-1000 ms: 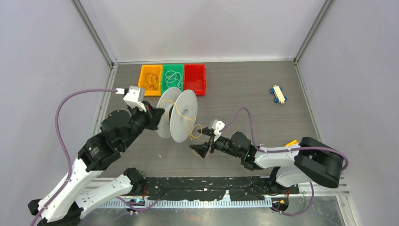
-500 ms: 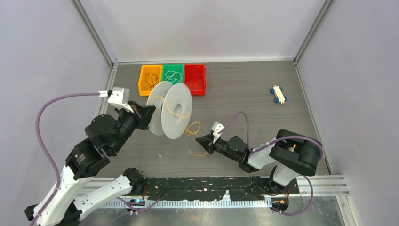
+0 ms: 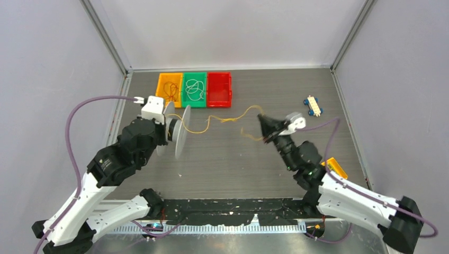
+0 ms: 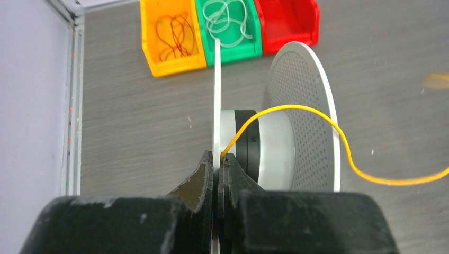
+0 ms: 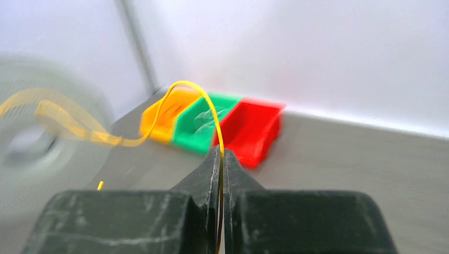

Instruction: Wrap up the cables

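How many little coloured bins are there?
4, three side by side at the back: orange bin on the left, green bin in the middle, red bin on the right. A yellow one shows at the right, partly hidden by the right arm.

The left hand clamps the spool flange; the yellow wire arcs from the hub rightward

Thin yellow-orange cable, wavy, strung from spool hub to right end effector, pinched there
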You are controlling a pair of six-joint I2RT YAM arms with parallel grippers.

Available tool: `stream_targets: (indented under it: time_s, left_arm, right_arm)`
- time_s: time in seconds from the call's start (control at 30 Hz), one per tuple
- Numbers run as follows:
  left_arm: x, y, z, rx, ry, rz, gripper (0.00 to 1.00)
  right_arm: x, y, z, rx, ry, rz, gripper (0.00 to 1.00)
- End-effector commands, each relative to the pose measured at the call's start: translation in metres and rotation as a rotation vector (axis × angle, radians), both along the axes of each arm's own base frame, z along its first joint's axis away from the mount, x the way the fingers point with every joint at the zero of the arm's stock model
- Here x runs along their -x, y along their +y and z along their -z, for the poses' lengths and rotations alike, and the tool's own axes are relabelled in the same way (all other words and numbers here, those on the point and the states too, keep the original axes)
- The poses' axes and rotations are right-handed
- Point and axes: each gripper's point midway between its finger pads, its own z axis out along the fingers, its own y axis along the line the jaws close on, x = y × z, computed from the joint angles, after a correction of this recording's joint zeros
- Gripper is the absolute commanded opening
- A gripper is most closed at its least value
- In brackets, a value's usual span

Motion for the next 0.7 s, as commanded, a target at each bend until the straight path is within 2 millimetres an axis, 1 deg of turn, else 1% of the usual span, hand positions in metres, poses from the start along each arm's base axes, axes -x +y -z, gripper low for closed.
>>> stream_targets:
  time_s: [0.0, 0.03, 0.07, 0.1, 0.13, 0.17, 0.2, 0.23, 0.27, 0.3, 0.33, 0.37, 0.4, 0.43, 0.5, 0.57, 0.63, 0.67]
  left_arm:
    - [0.009, -0.018, 0.012, -0.016, 0.055, 0.132, 0.00]
    - [0.014, -0.024, 0.015, -0.009, 0.073, 0.180, 0.00]
    - [0.018, -0.027, 0.019, -0.004, 0.087, 0.213, 0.00]
    - [0.023, -0.029, 0.023, -0.003, 0.102, 0.242, 0.00]
    - [0.029, -0.033, 0.026, 0.002, 0.119, 0.283, 0.00]
    - [0.034, -0.035, 0.028, 0.007, 0.130, 0.309, 0.00]
    - [0.040, -0.036, 0.028, 0.012, 0.139, 0.335, 0.00]
    - [0.045, -0.039, 0.028, 0.025, 0.147, 0.363, 0.00]
    - [0.050, -0.041, 0.026, 0.041, 0.149, 0.388, 0.00]
    - [0.054, -0.043, 0.022, 0.061, 0.147, 0.410, 0.00]
    - [0.058, -0.045, 0.017, 0.081, 0.142, 0.432, 0.00]
    - [0.062, -0.046, 0.011, 0.101, 0.134, 0.448, 0.00]
    - [0.066, -0.046, 0.005, 0.118, 0.125, 0.459, 0.00]
    - [0.069, -0.044, -0.001, 0.131, 0.113, 0.462, 0.00]
    - [0.072, -0.038, -0.013, 0.151, 0.084, 0.449, 0.00]
    - [0.074, -0.033, -0.023, 0.171, 0.059, 0.440, 0.00]
    - [0.078, -0.034, -0.031, 0.197, 0.041, 0.454, 0.00]
    - [0.080, -0.038, -0.035, 0.213, 0.037, 0.473, 0.00]
  right_arm:
    - [-0.036, -0.057, -0.056, 0.066, -0.018, 0.186, 0.05]
    - [-0.048, -0.073, -0.062, 0.077, -0.024, 0.224, 0.05]
    - [-0.056, -0.074, -0.073, 0.092, -0.022, 0.226, 0.05]
    - [-0.069, -0.091, -0.075, 0.104, -0.012, 0.282, 0.05]
    - [-0.082, -0.101, -0.081, 0.123, -0.002, 0.310, 0.05]
    - [-0.089, -0.105, -0.083, 0.132, 0.003, 0.324, 0.05]
    - [-0.102, -0.117, -0.083, 0.143, 0.018, 0.354, 0.06]
    - [-0.108, -0.121, -0.082, 0.131, 0.031, 0.361, 0.05]
    - [-0.120, -0.133, -0.080, 0.124, 0.048, 0.384, 0.05]
    - [-0.126, -0.136, -0.077, 0.091, 0.072, 0.380, 0.06]
    - [-0.137, -0.145, -0.071, 0.069, 0.101, 0.387, 0.05]
    - [-0.142, -0.148, -0.068, 0.063, 0.112, 0.389, 0.05]
    - [-0.151, -0.153, -0.060, 0.060, 0.131, 0.392, 0.05]
    - [-0.155, -0.155, -0.055, 0.064, 0.141, 0.395, 0.05]
    - [-0.166, -0.160, -0.034, 0.087, 0.187, 0.405, 0.05]
    - [-0.172, -0.166, -0.019, 0.096, 0.219, 0.421, 0.05]
    - [-0.173, -0.163, -0.003, 0.106, 0.247, 0.388, 0.05]
    - [-0.173, -0.162, 0.001, 0.105, 0.257, 0.377, 0.05]
